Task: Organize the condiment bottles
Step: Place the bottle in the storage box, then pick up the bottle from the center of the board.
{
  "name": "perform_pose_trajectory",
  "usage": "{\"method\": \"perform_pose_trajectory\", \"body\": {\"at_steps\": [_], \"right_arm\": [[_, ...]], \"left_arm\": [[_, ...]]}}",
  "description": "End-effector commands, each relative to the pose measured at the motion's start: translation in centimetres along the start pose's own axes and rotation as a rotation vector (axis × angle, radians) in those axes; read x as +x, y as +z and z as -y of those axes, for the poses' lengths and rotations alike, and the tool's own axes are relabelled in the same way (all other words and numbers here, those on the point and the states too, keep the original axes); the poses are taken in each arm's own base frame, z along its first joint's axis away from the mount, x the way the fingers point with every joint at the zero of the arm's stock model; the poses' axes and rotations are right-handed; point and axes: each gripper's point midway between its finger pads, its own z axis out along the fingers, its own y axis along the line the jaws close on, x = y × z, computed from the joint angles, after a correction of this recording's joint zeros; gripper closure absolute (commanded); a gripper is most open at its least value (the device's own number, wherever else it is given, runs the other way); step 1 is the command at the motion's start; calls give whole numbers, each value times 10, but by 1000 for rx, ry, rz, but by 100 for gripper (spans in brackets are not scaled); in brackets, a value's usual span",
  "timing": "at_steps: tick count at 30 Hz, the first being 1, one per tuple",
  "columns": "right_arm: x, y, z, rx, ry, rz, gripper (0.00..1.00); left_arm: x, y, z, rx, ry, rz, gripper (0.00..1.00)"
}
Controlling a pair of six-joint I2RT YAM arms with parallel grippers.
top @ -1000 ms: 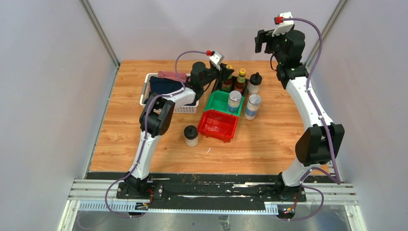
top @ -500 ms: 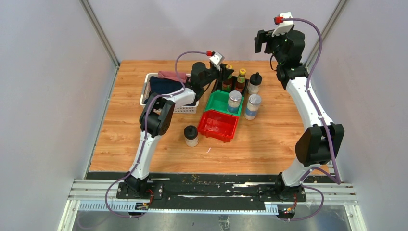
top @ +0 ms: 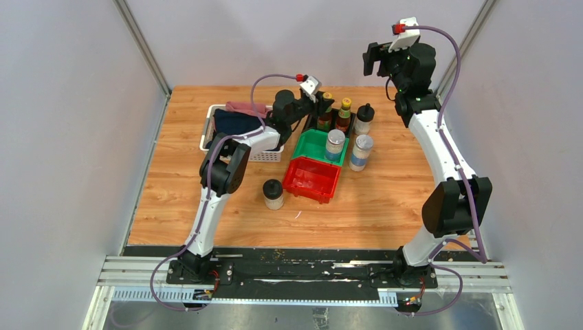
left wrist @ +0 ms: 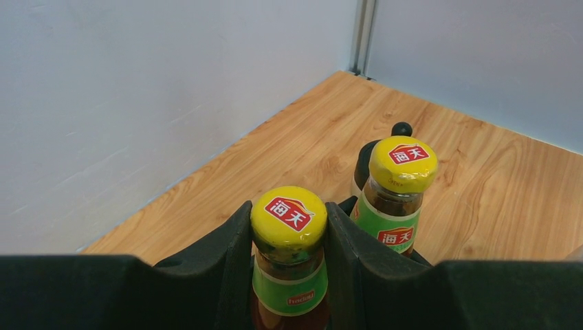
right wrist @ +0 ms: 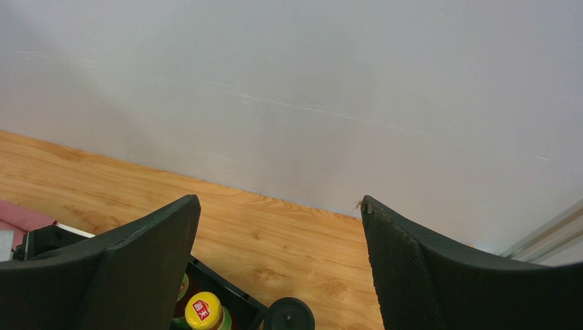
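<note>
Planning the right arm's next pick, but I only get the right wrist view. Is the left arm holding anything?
Observer: Yes, the left end effector is shut on a yellow-capped sauce bottle, just below its cap.
Operator: Where are the shakers?
Observer: One shaker stands in the green bin, the other shaker on the table right of it.
Operator: Any jar loose?
Observer: A black-lidded jar stands on the table left of the red bin.

海天 on caps of near sauce bottle [left wrist: 289,227], far sauce bottle [left wrist: 393,196].
</note>
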Motion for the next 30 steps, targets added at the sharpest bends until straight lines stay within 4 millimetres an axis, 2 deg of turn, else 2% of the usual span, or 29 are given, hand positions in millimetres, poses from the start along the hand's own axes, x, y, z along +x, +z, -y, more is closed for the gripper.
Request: {"method": "perform_pose_trajectory", "body": {"at_steps": [1,12,19,26,30], "right_arm": [[1,1,6,4,9,14,10],[3,1,5,3,14,12,10],[4,1,5,-1,16,12,10],[5,1,5,-1,16,10,10],[5,1,5,-1,15,9,10]], "left_arm": [[3,-4,-1,-19,36,-34,100],[11,-11,-3,-35,58,-71,99],[17,-11,1,-11,49,-95,83],[22,-8,5,12,44,-113,60],[25,-7,7,18,42,-123,54]]}}
